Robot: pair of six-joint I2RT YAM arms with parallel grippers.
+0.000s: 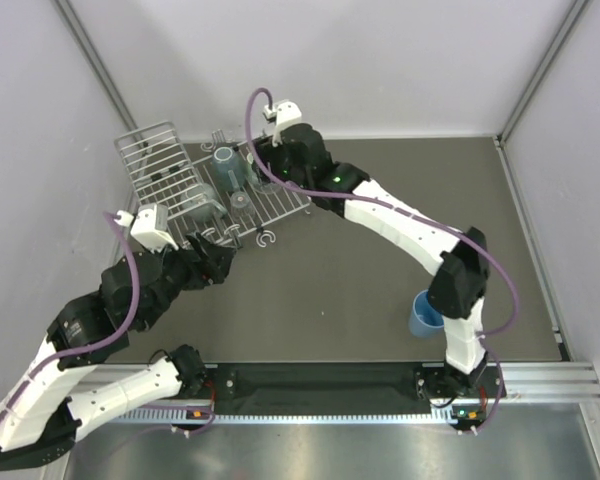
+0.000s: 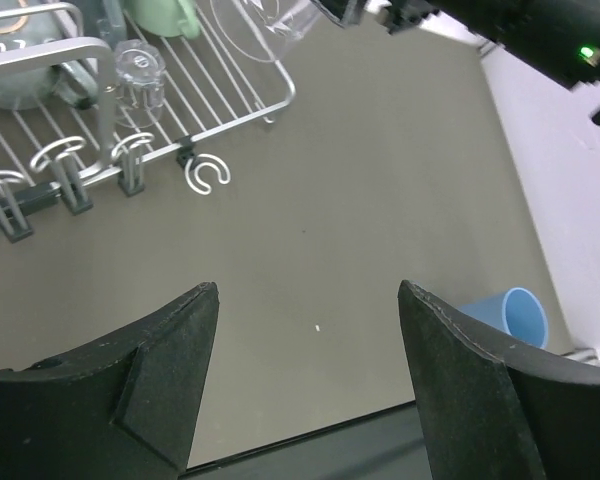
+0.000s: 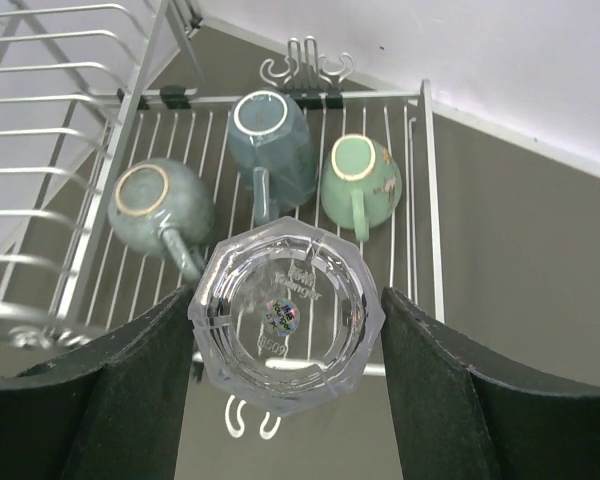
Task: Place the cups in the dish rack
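Observation:
My right gripper (image 3: 287,300) is shut on a large clear glass (image 3: 285,330), held bottom-up over the front edge of the silver wire dish rack (image 3: 427,200). Three mugs stand upside down on the rack's grid: a grey-teal one (image 3: 148,205), a blue-grey one (image 3: 270,140) and a mint-green one (image 3: 358,180). A small clear glass (image 2: 140,72) also stands on the rack (image 2: 242,108). The blue tumbler (image 1: 423,315) stands upright on the table by the right arm's base, also in the left wrist view (image 2: 510,315). My left gripper (image 2: 308,290) is open and empty, just in front of the rack (image 1: 180,160).
A white C-shaped hook (image 2: 207,173) is clipped to the rack's front edge. Pale walls close in the table on the left, back and right. A metal rail (image 1: 540,375) runs along the near edge.

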